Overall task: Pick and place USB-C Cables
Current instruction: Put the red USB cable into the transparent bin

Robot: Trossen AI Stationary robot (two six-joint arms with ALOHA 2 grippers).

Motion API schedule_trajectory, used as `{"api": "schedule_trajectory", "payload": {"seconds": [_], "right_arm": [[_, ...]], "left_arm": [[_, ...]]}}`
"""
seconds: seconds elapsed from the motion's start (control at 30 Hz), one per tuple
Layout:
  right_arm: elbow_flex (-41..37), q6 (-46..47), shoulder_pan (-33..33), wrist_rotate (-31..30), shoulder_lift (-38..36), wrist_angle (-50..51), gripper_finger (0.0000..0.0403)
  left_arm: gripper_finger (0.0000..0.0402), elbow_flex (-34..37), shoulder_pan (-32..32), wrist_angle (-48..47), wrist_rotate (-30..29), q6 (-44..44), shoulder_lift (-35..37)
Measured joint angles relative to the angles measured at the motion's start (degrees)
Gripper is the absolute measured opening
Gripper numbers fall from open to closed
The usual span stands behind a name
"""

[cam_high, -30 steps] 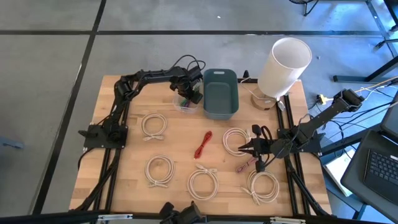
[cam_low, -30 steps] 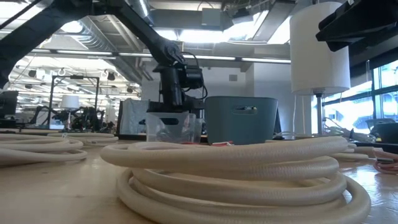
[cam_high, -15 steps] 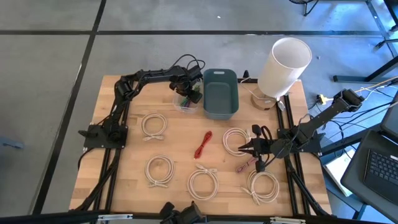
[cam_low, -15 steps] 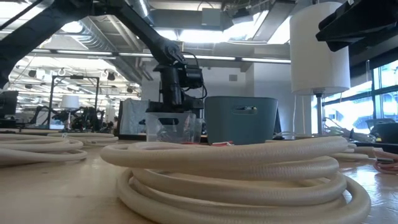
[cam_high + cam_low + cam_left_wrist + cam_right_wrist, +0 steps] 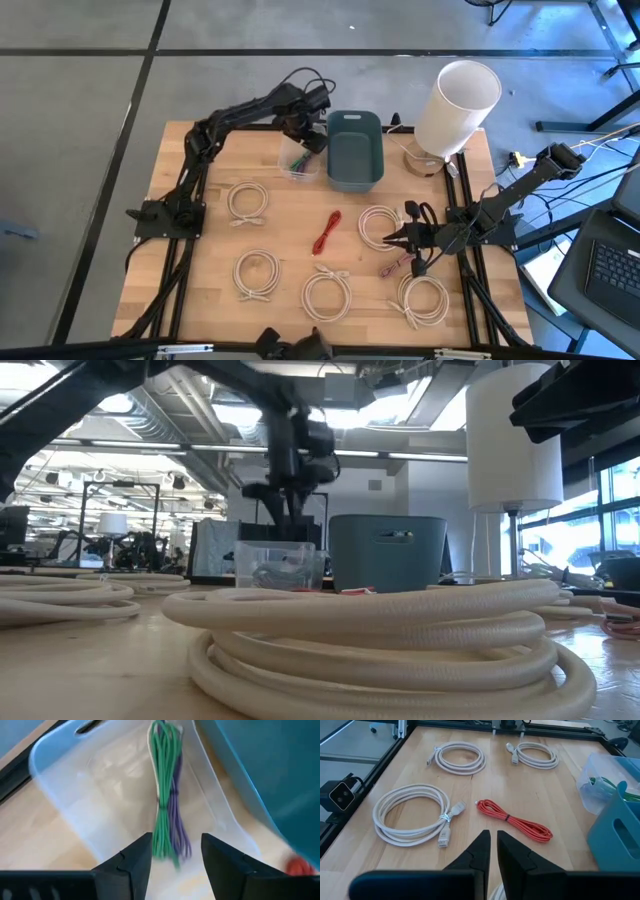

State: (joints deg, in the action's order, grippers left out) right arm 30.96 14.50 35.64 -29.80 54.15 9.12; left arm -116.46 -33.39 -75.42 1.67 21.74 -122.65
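Nearest the table's front edge lie three cream coils (image 5: 327, 295), flat on the wood, with a pinkish bundle (image 5: 391, 267) between two of them. The right gripper (image 5: 392, 239) hovers at the right side, over another coil (image 5: 377, 226), its fingers nearly together and holding nothing. Further in, the red bundle (image 5: 327, 232) lies loose mid-table, its long axis running diagonally from the near left towards the far right. A fifth coil (image 5: 246, 201) sits to the left.

At the far side stands a clear tub (image 5: 60, 765), just beside a teal bin (image 5: 354, 150); the bin is empty. In the tub lie a green bundle (image 5: 162, 795) and a purple bundle (image 5: 176, 825), side by side, touching, both stretched along the tub's length. The left gripper (image 5: 172, 857) hangs above the tub, jaws apart, clear of the bundles. A white lamp (image 5: 457, 95) stands far right.
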Motion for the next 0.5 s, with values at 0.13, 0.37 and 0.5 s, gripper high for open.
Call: {"api": "schedule_trajectory", "payload": {"seconds": [0.13, 0.37, 0.5], "right_arm": [[0.0, 0.0, 0.0, 0.0, 0.0, 0.2, 0.0037], [0.0, 1.2, 0.2, 3.3, 0.0, 1.7, 0.0037], [0.0, 3.3, 0.2, 4.1, 0.0, 3.2, 0.0037]], "left_arm": [[0.0163, -8.4, 2.1, -10.2, -0.5, 0.0, 0.0], [0.0161, -13.8, 14.3, -14.6, -3.1, 1.3, 1.7], [0.0157, -13.7, 24.5, -14.6, -4.6, 2.0, 2.4]]}}
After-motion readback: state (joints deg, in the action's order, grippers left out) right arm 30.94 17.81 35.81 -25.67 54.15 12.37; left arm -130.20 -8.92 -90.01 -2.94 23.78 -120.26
